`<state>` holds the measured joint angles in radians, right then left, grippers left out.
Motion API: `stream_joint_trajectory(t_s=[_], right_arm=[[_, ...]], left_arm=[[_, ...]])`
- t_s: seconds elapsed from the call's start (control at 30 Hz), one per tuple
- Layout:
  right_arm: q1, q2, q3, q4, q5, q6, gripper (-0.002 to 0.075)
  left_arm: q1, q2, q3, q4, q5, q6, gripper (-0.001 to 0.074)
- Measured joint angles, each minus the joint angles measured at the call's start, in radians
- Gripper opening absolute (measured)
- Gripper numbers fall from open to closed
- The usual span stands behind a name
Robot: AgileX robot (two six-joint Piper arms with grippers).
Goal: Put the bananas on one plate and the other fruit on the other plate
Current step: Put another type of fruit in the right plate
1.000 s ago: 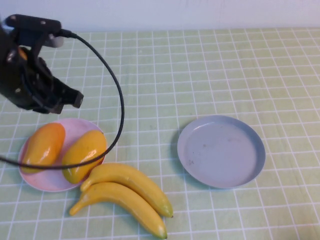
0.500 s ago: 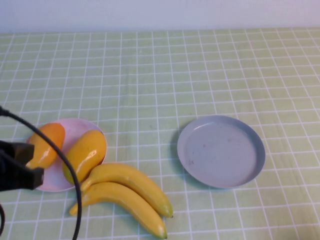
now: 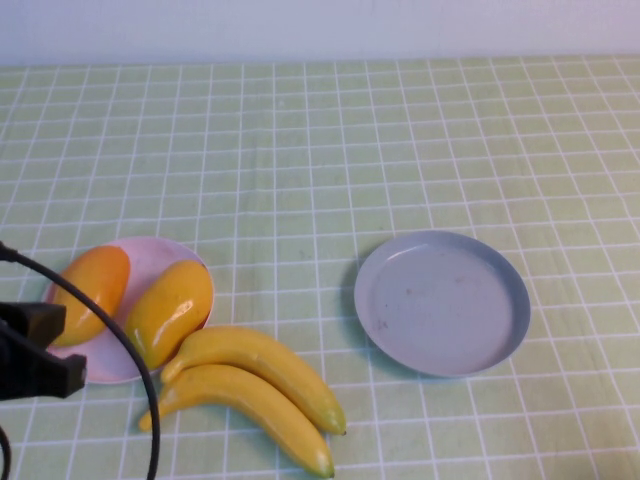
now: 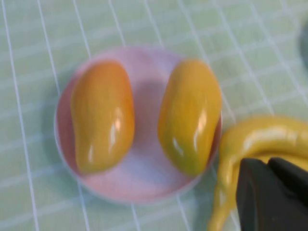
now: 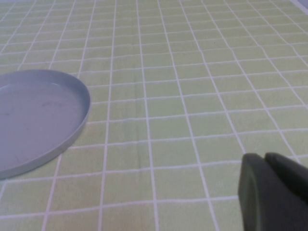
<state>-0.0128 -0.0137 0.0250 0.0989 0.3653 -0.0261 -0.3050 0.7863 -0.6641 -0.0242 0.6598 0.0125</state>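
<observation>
- The two bananas (image 3: 250,392) lie side by side on the bench (image 3: 400,150), just in front of and touching the rim of the pink plate (image 3: 150,255), and well apart from the empty grey-blue plate (image 3: 442,300) to their right.
- The two mangoes (image 3: 168,310) already rest on the pink plate, so by my reading only the bananas have yet to be placed.
- The bananas look glossy and smooth, probably light, stiff plastic; I would expect them to slip or roll under a pinch.
- The thick middle of the curve looks like the best place to grip, across the narrow width, rather than near the tapering tips.
- As they touch each other, the front banana seems the easier one to take first.
- The left end effector (image 4: 272,192) is together and empty; it hovers at the near-left edge of the bench, just beside the bananas' left tips and above the pink plate's front.
- The right end effector (image 5: 274,192) is also together and empty, over bare cloth on the right, with the grey-blue plate between it and the bananas.
</observation>
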Motion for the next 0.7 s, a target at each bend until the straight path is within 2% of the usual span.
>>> stream_joint_trajectory(t_s=[0.17,0.37,0.7], right_arm=[[0.0,0.0,0.0,0.0,0.0,0.0,-0.0017],[0.0,0.0,0.0,0.0,0.0,0.0,-0.0017],[0.0,0.0,0.0,0.0,0.0,0.0,-0.0017]], left_arm=[[0.0,-0.045,0.092,0.024,-0.245,0.002,0.0001],[0.065,-0.29,0.311,0.024,-0.523,0.007,0.0001],[0.262,-0.691,0.565,0.003,-0.594,0.007,0.0001]])
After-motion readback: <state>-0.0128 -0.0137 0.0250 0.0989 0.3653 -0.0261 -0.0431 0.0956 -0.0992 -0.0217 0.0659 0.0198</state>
